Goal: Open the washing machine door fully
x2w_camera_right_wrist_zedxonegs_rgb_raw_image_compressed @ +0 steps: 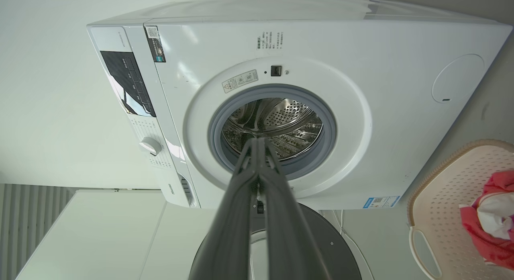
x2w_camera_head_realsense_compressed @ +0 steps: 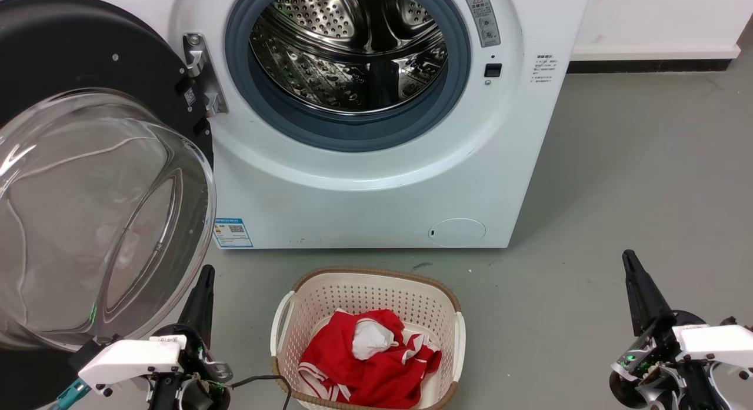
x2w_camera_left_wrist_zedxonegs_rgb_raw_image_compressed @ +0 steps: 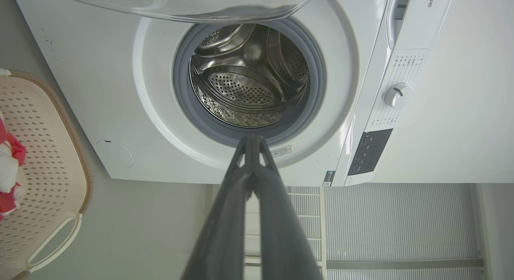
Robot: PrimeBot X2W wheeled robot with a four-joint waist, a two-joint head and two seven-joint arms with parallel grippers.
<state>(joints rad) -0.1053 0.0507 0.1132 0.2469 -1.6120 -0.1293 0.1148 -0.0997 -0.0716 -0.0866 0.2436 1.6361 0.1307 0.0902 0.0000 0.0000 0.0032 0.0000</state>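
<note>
Swung wide left: washing machine door, glass bowl facing outward. Nearby, basket. Left gripper, right gripper: jaws closed, empty.

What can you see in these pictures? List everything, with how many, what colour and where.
washing machine: one, white, centre back
door: one, black with clear glass, swung open, left of machine
drum: one, steel, inside machine
rubber ring: one, grey, around drum's mouth
flap: one, white, low on machine front, right side
label: one, blue, low on machine front, left side
basket: one, cream, brown rim, before machine
clothes: one bundle, red and white, in basket
left gripper: one, dark, shut, lower left by door
right gripper: one, dark, shut, lower right
</note>
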